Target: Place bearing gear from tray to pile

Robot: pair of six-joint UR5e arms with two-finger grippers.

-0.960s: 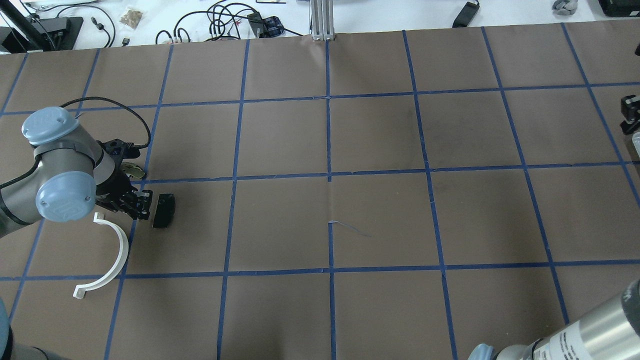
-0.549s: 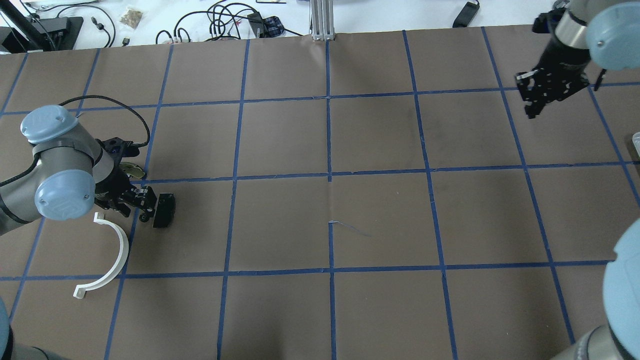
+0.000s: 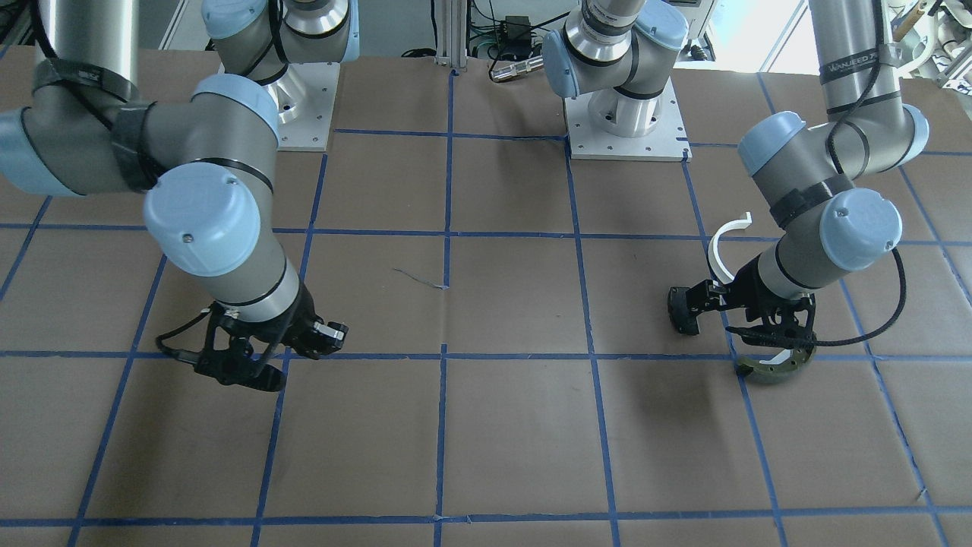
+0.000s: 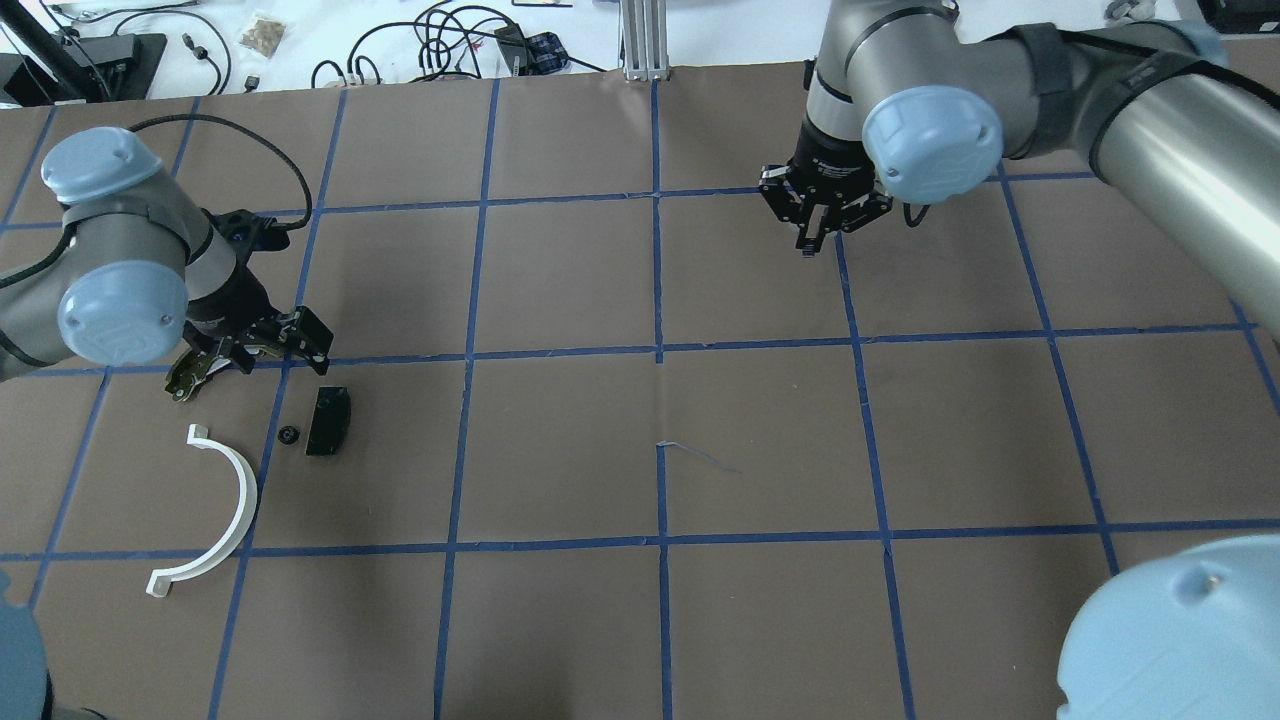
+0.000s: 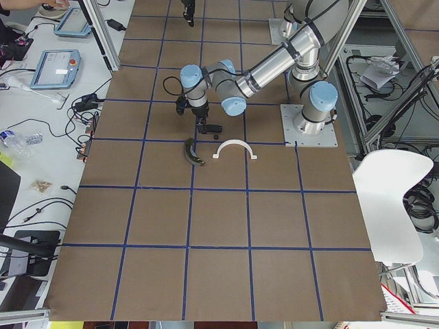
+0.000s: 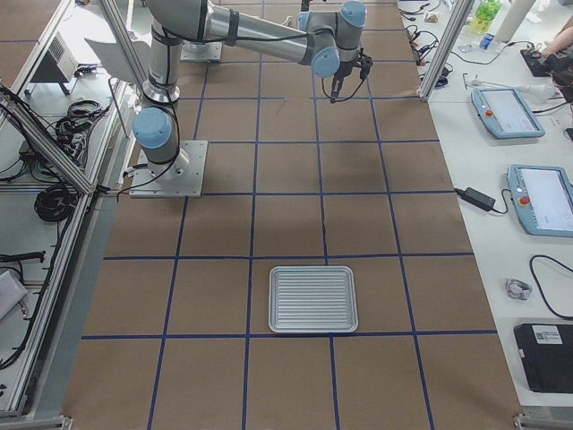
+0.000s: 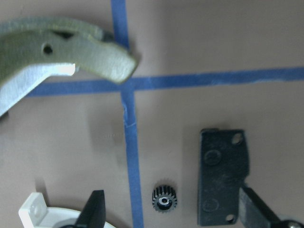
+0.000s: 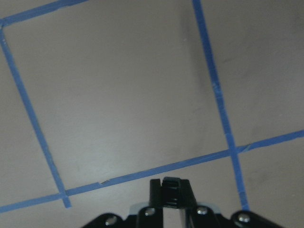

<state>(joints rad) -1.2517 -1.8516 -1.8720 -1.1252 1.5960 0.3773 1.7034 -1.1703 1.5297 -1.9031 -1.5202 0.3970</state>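
Left wrist-mounted view shows you the bearing gear lying free between the black pad and white half-ring arc, with the left gripper spread wide above it, so it looks delivered to the pile; overhead exterior view puts the right gripper, fingers closed on a small dark part, well apart, out of the way.

Matt brown paper covers the table, gridded with blue tape. The black bearing gear has a shiny bore. At its three o'clock is a matt, scuffed black pad, and at eleven a rough olive shoe piece. The half-ring looks like smooth white plastic. The tray is ribbed silvery metal.
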